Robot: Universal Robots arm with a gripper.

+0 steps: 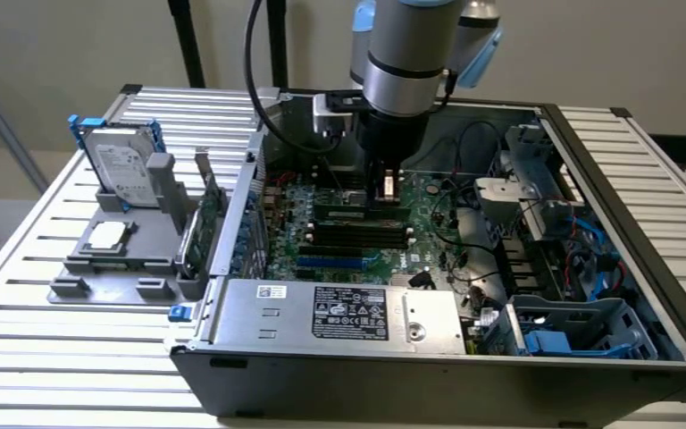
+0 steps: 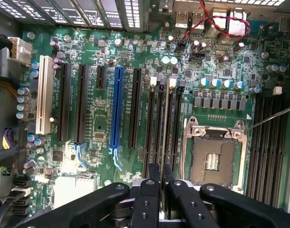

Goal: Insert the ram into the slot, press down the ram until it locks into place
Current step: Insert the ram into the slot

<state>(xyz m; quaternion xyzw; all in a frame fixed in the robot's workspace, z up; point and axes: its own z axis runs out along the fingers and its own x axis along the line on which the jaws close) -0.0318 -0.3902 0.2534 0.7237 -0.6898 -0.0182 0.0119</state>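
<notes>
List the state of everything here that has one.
gripper, low over the ram
the ram, standing on edge, latching unclear
neighbouring memory slots, empty
blue expansion slot, empty
computer case, side open
hard drive, standing in grey stand

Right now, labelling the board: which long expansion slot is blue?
The single blue slot, flanked by black slots; the rest are black, plus one white slot.

Your slatted table (image 1: 57,357) bears an open computer case (image 1: 439,380) and, toward the exterior view's left edge, a grey holder (image 1: 104,264).
</notes>
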